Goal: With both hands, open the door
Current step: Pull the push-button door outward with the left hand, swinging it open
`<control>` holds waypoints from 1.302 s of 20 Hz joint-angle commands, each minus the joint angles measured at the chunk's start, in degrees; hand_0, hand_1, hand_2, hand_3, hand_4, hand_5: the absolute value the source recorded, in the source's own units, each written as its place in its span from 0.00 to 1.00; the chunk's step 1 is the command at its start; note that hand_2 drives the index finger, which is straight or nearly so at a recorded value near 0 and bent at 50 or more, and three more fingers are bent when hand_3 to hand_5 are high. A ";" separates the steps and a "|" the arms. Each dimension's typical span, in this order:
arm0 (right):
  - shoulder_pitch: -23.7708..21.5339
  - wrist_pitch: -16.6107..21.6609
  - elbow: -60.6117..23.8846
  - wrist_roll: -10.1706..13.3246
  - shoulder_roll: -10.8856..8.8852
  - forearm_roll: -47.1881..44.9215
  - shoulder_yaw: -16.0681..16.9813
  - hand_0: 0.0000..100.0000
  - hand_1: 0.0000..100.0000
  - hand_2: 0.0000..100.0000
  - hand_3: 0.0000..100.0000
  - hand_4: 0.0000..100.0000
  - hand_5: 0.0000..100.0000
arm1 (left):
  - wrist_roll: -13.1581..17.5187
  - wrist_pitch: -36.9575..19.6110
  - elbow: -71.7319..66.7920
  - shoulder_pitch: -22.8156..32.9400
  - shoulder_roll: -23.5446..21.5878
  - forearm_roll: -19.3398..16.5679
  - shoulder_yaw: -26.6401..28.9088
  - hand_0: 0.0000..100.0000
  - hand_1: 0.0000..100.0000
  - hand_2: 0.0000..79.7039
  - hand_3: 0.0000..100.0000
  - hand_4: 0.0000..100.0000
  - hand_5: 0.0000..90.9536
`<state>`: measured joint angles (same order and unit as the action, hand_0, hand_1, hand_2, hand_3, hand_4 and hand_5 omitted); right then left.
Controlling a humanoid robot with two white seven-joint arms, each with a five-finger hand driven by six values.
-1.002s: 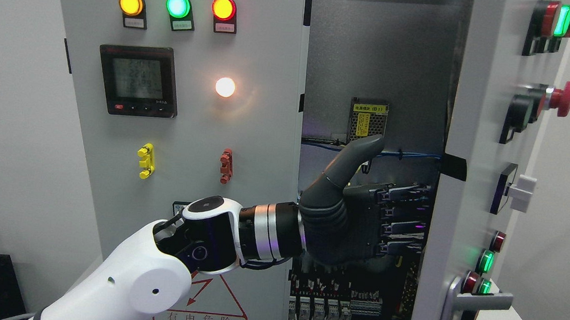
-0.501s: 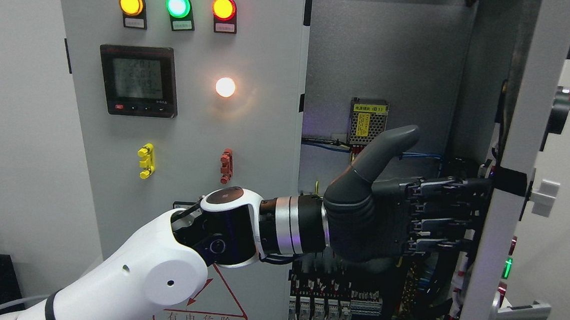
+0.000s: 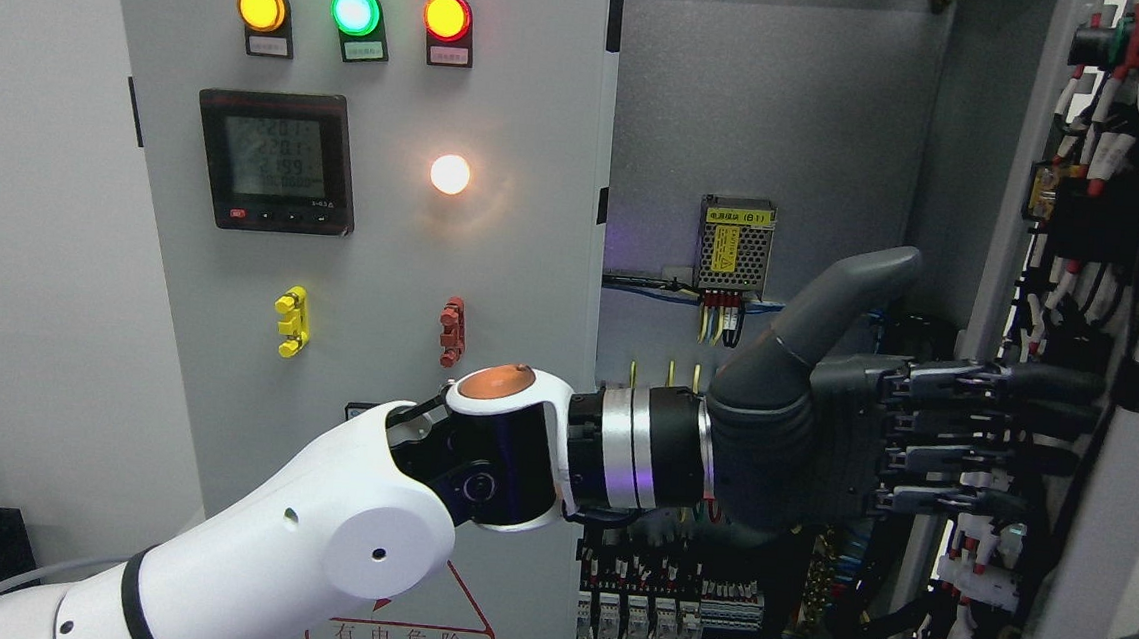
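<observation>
Left dark-grey fingered hand point(image 3: 883, 422), fingers extended and spread, presses the open grey metal cabinet door point(image 3: 1110, 478) at frame right; fingertip contact partly obscured by wiring.

the left hand point(image 3: 883, 422) covers the middle of the cabinet interior point(image 3: 764, 123), hiding the parts behind its palm, and its fingertips point(image 3: 1075, 395) end in dark shadow at the inner face of the open right door point(image 3: 1114, 418), so contact there cannot be told. that door runs off the right and bottom edges, its outer face turned out of sight. the meter point(image 3: 275, 161) shows digits too blurred to read. the small labels under the three indicator lamps point(image 3: 355, 12) are too small to read. the warning sign point(image 3: 398, 618) is partly covered by the forearm.
</observation>
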<state>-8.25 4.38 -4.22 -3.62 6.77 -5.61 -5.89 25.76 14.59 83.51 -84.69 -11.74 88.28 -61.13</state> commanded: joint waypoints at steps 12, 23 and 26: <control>-0.01 0.02 0.00 0.01 0.00 -0.02 -0.09 0.00 0.00 0.00 0.00 0.00 0.00 | -5.10 -4.65 -3.27 -5.91 7.61 3.48 -11.55 0.00 0.00 0.00 0.00 0.03 0.00; -0.01 0.02 0.00 0.01 0.00 -0.02 0.00 0.00 0.00 0.00 0.00 0.00 0.00 | -11.34 -9.58 -3.36 -9.88 10.51 7.53 -17.01 0.00 0.00 0.00 0.00 0.03 0.00; -0.01 0.02 0.00 0.01 0.00 -0.02 0.00 0.00 0.00 0.00 0.00 0.00 0.00 | -12.66 -9.58 -3.36 -9.88 11.65 7.09 -17.10 0.00 0.00 0.00 0.00 0.03 0.00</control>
<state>-8.25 4.38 -4.22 -3.62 6.77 -5.60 -5.89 14.35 5.05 80.53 -93.86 -3.23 95.12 -74.72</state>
